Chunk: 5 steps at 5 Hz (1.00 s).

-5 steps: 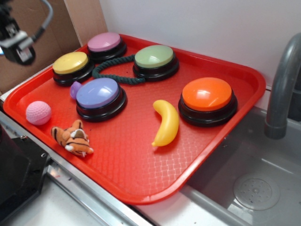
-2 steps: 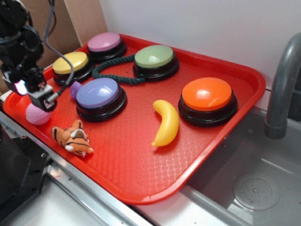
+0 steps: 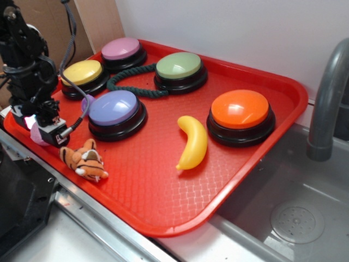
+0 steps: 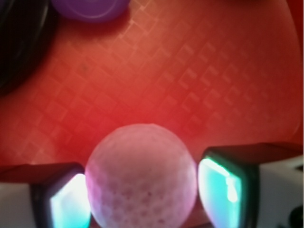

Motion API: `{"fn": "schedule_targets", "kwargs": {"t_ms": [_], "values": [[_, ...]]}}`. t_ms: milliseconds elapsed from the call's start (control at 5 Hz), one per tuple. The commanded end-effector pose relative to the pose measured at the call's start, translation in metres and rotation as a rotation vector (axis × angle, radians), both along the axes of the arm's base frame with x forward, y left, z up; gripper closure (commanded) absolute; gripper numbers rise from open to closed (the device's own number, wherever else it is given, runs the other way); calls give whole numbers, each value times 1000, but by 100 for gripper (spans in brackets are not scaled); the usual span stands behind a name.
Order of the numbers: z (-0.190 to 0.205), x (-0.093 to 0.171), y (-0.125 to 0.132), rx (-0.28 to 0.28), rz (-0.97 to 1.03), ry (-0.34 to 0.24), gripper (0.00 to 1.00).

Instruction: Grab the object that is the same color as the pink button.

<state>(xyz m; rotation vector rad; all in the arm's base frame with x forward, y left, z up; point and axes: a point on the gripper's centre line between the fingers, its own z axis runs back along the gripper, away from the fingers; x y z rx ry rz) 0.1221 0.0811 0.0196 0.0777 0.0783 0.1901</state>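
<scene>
Grasp stage: we read this as the closing step on the small light-pink dimpled ball (image 4: pixel 141 176), which matches the large round pink-mauve domed button on a black base (image 3: pixel 121 49) at the far left end of the red plastic tray (image 3: pixel 163 202). Ball sits on the tray floor at its near-left corner, well apart from that button. In the exterior view only a sliver of pink shows (image 3: pixel 36 134) under the black arm. The hand (image 4: pixel 142 195) is down at ball level; wrist view shows the ball squarely between the two black fingers with glowing teal pads (image 4: pixel 219 190). A thin gap seems to remain on each side, so we call the hand released, straddling the ball and not yet clenched on it, though the view is blurred.

Next move, in our judgement: close the fingers until both pads bear on the ball, then lift straight up. A round ball can squirt out if the pads meet it off-centre, so closing should stay centred.

Nearby: small purple piece (image 4: pixel 90 7) beyond the ball beside the lavender-blue domed button (image 3: pixel 113 107), and striped tiger plush (image 3: pixel 84 160) just beside the hand. Both should stay untouched.
</scene>
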Motion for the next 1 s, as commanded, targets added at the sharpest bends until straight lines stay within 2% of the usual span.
{"fn": "schedule_targets", "kwargs": {"t_ms": [0, 200, 400, 600, 800], "values": [[29, 7, -1, -14, 2, -47, 100], [61, 28, -12, -57, -11, -69, 100], [94, 56, -33, -71, -72, -101, 100], [123, 77, -50, -77, -147, -163, 100], [142, 89, -58, -56, -230, -172, 100]]}}
